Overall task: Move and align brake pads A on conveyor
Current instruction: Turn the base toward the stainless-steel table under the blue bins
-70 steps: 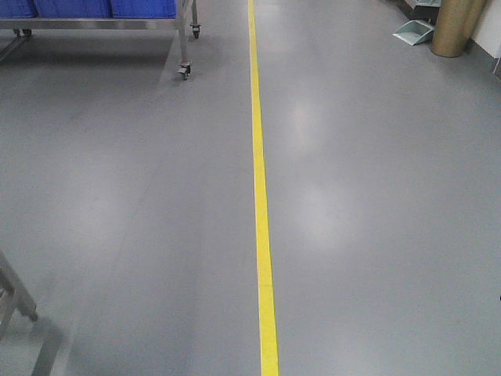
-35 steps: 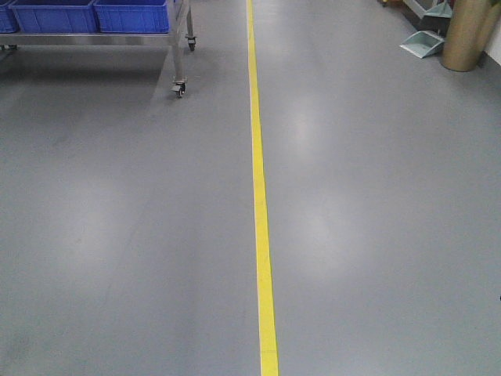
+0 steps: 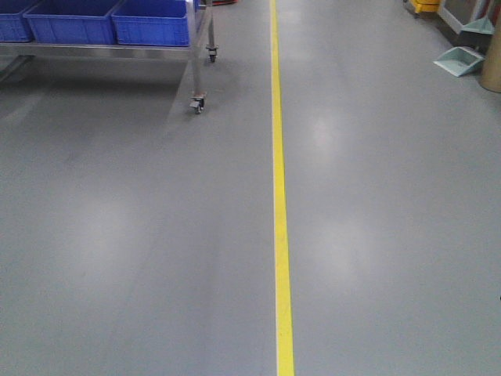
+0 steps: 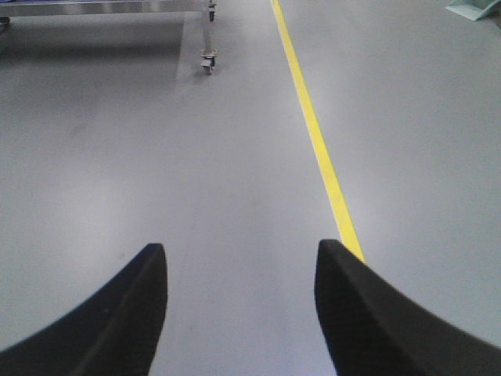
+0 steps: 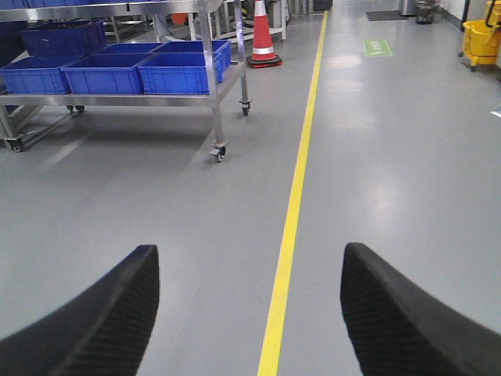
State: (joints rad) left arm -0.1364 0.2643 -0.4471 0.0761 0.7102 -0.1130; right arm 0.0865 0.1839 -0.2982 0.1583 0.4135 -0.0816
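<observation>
No brake pads A and no conveyor show in any view. My left gripper [image 4: 239,251] is open over bare grey floor, its two black fingers wide apart with nothing between them. My right gripper [image 5: 249,252] is open too, its black ribbed fingers [image 5: 117,309] spread above the floor with the yellow line passing between them. Neither gripper shows in the front view.
A yellow floor line [image 3: 279,196] runs away ahead. A steel wheeled rack [image 3: 199,59] with blue bins [image 3: 153,22] stands at the far left. An orange cone [image 5: 262,35], a yellow mop bucket [image 5: 481,39] and a pale dustpan [image 3: 462,60] lie farther off.
The front view has advanced and shifted: the rack and blue bins now sit lower and more to the right, and the yellow line has moved right in the frame.
</observation>
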